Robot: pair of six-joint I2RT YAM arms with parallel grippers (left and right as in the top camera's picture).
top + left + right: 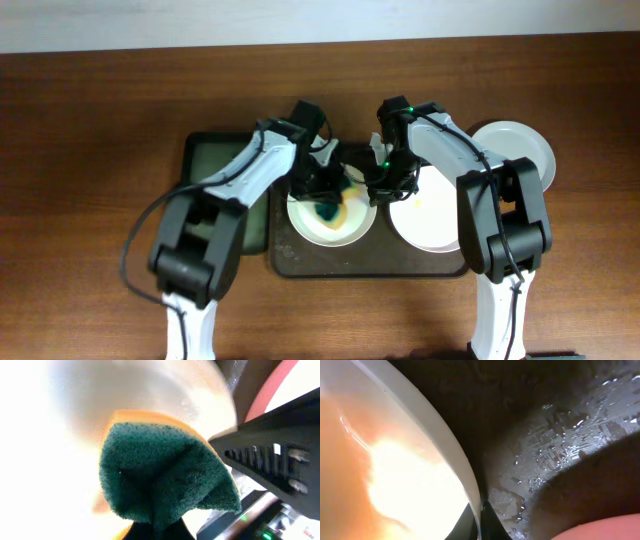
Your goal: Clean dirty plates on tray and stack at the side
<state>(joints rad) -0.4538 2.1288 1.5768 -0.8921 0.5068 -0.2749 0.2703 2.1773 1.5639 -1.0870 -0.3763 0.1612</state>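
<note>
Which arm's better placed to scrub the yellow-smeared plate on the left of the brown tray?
Left. The left gripper holds the green sponge on that plate; the right gripper pinches its rim, apparently steadying it.

Three plates (318, 230) (432, 215) (515, 148); one brown tray (370, 266); one greenish tray (215, 165); one sponge (328, 208); two arms (235, 180) (450, 150).

Nothing legible in any view. No lettering, label, brand, number or sign to be made out on plates (432, 218), tray (370, 268) or sponge (160, 475).
</note>
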